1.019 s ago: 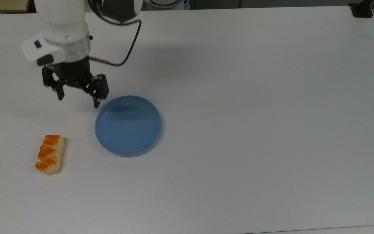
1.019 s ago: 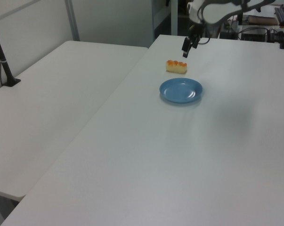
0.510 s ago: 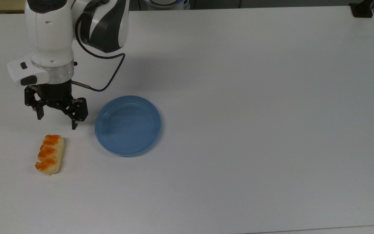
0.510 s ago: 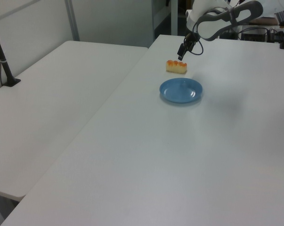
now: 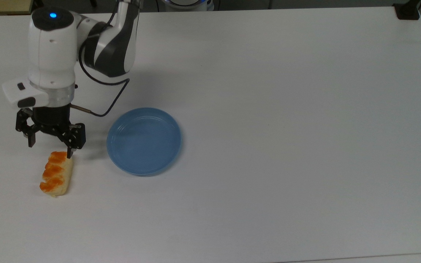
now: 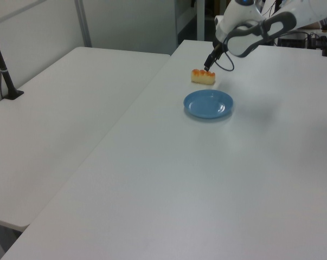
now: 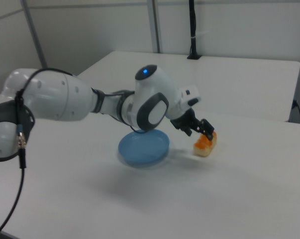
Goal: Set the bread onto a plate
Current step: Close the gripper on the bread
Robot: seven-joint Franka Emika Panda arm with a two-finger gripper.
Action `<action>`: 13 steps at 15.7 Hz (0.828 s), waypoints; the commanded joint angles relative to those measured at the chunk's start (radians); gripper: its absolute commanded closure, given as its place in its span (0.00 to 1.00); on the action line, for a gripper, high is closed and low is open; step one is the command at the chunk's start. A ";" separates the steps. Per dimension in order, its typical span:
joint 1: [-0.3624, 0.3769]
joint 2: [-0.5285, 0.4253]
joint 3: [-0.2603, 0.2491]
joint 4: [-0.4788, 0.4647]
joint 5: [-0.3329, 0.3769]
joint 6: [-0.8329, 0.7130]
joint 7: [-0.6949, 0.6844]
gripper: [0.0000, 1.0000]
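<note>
Since the earlier frames the gripper (image 5: 50,147) has travelled from beside the plate (image 5: 144,141) to just above the bread's (image 5: 57,174) far end, fingers spread. The bread lies on the white table (image 5: 287,128), apart from the plate. No legible writing. The right view shows the arm's (image 7: 65,102) full sweep.

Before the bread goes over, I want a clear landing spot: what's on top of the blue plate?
Nothing lies on the plate; its whole inside shows bare blue. What is underneath it is covered.
</note>
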 commanded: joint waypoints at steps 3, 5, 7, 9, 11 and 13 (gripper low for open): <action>-0.003 0.128 -0.028 0.081 -0.005 0.083 -0.006 0.00; -0.009 0.156 -0.026 0.098 0.005 0.101 0.021 0.02; -0.009 0.164 -0.025 0.115 0.007 0.101 0.084 0.09; -0.006 0.165 -0.022 0.114 0.008 0.101 0.101 0.25; -0.005 0.165 -0.019 0.112 0.008 0.100 0.098 0.53; -0.001 0.158 -0.019 0.108 0.011 0.098 0.095 0.66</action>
